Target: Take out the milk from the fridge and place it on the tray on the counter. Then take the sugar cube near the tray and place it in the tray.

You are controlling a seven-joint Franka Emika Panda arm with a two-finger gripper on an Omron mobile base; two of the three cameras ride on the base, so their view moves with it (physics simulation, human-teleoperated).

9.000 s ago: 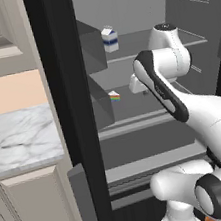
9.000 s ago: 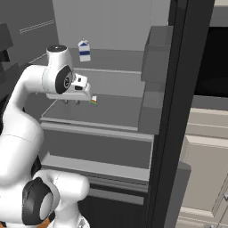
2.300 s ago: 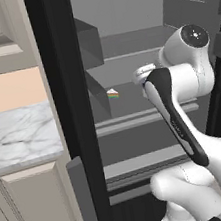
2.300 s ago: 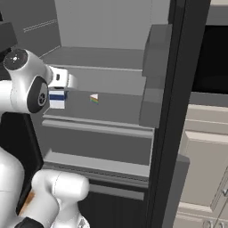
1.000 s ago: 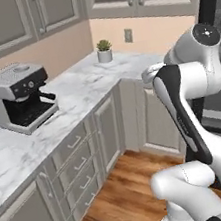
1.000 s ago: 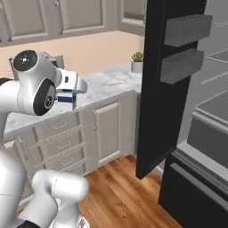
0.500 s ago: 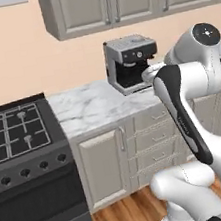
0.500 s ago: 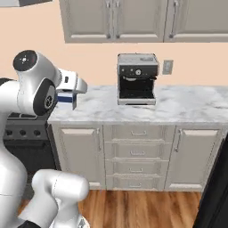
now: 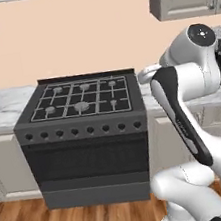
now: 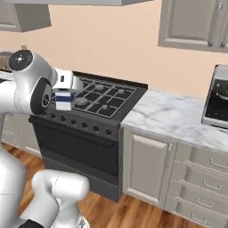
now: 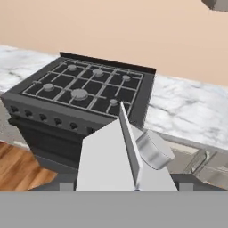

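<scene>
Gripping the milk (image 10: 64, 99), gripper (image 10: 67, 91) closed on the carton, held in the air in front of a black gas stove (image 9: 83, 102). Gable top and round cap filling the lower hand view (image 11: 124, 160), below the burners (image 11: 79, 93). White marble counter (image 10: 178, 116) to the stove's right, coffee machine (image 10: 217, 98) at its far end.

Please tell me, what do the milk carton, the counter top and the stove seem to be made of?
The milk, held at the gripper, looks like matte white carton board with a dark blue band; its folded gable top suggests this. The counter looks like polished marble: white with grey veins. The stove looks like dark painted metal, with light grey grates, probably cast iron.
</scene>
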